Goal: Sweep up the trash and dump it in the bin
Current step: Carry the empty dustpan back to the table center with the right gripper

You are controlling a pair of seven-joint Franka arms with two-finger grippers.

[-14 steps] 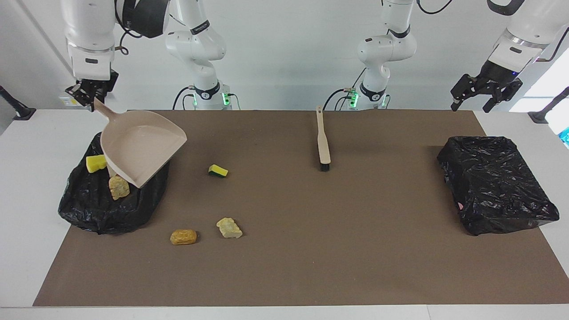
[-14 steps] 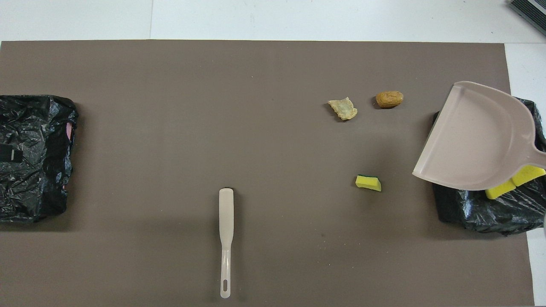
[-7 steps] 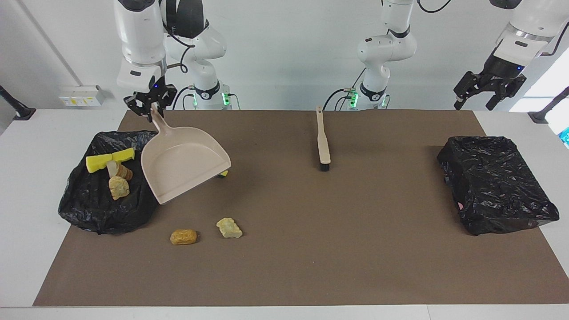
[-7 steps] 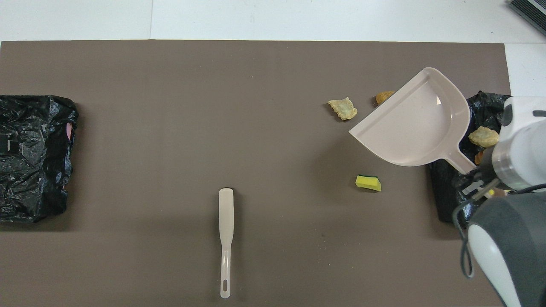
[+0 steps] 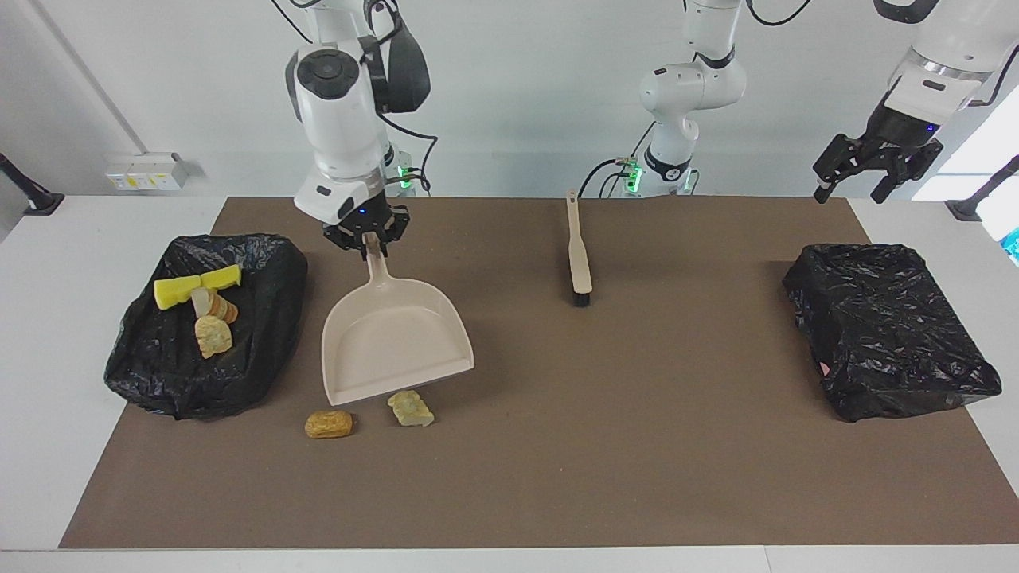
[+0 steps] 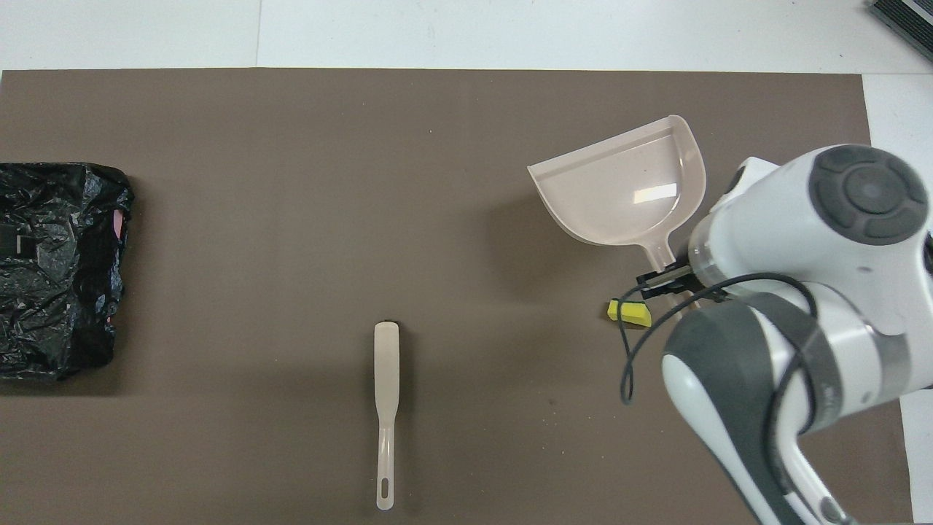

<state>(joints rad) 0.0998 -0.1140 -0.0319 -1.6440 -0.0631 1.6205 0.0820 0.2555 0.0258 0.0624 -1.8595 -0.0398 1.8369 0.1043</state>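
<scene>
Beige plastic is filling the right gripper (image 5: 368, 241), whose fingers are pinching the handle of the dustpan (image 5: 394, 342) over the brown mat (image 5: 597, 446) on the counter (image 5: 48, 382). Just past the pan's open lip, farther from the robots than the fingers, an orange chunk (image 5: 328, 424) and a cream chunk (image 5: 411, 408) are lying on the mat, both well below the lip. Under the fingers in the overhead view, a yellow-green sponge (image 6: 631, 312) is peeking out beside the arm's cables. Toward the right arm's end of the counter, a black bin bag (image 5: 239, 358) is carrying yellow sponge pieces (image 5: 195, 286) and tan chunks (image 5: 213, 326). Toward the other arm, the brush (image 5: 578, 251) is lying untouched, bristles pointing away from the robots. Well apart, the left gripper (image 5: 852, 185) is waiting in the air with its fingers spread, over the counter's edge by a second black bag (image 5: 888, 330).
</scene>
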